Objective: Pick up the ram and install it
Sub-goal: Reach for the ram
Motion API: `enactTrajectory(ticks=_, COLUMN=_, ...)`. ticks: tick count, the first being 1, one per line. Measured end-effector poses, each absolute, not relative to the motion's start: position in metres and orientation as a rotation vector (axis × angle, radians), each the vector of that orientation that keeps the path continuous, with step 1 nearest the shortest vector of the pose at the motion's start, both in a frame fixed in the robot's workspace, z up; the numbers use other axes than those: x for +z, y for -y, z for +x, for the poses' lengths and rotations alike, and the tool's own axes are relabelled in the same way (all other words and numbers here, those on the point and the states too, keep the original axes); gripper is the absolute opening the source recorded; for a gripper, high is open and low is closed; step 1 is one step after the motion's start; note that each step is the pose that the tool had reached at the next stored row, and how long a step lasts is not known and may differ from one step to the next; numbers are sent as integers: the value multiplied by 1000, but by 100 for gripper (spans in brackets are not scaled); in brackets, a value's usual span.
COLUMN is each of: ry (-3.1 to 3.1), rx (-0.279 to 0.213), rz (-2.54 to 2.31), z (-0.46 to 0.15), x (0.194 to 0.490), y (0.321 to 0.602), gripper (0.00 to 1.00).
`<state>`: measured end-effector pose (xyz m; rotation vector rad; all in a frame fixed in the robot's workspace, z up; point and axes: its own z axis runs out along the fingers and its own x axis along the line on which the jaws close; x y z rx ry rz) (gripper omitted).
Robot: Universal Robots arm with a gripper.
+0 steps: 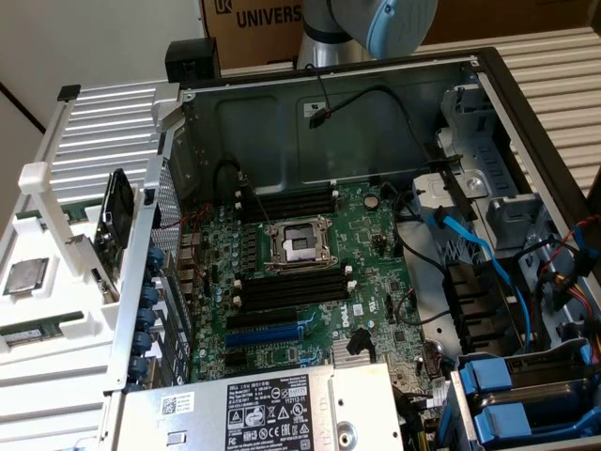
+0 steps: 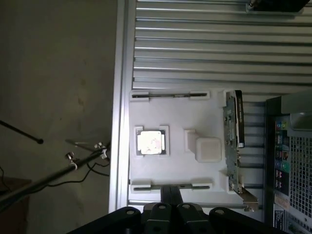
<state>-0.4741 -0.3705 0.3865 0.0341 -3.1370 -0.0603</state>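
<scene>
A white holder tray (image 2: 195, 170) lies beside the computer case. Two ram sticks stand on edge in its clips: one ram (image 2: 168, 95) on the far side and a second ram (image 2: 146, 187) on the near side. In the exterior view, a ram (image 1: 33, 331) shows as a green strip at the tray's front left. My gripper (image 2: 170, 197) hangs high above the tray, its black fingers (image 2: 166, 195) pressed together and holding nothing. Their tips line up over the near-side ram. Black memory slots (image 1: 291, 287) sit on the green motherboard (image 1: 376, 272).
A silver processor chip (image 2: 151, 142) and a white block (image 2: 207, 148) rest on the tray, with an upright expansion card (image 2: 233, 141) at its edge. The case wall (image 1: 141, 282), cables (image 1: 470, 244) and blue drive bays (image 1: 516, 395) crowd the case. My arm's blue joint (image 1: 385, 23) is above the case's back wall.
</scene>
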Motion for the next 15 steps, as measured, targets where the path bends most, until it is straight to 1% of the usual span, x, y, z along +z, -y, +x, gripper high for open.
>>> enactTrajectory(ticks=15, ry=3099, rx=-59, rz=451, z=-474, x=387, y=370, gripper=11)
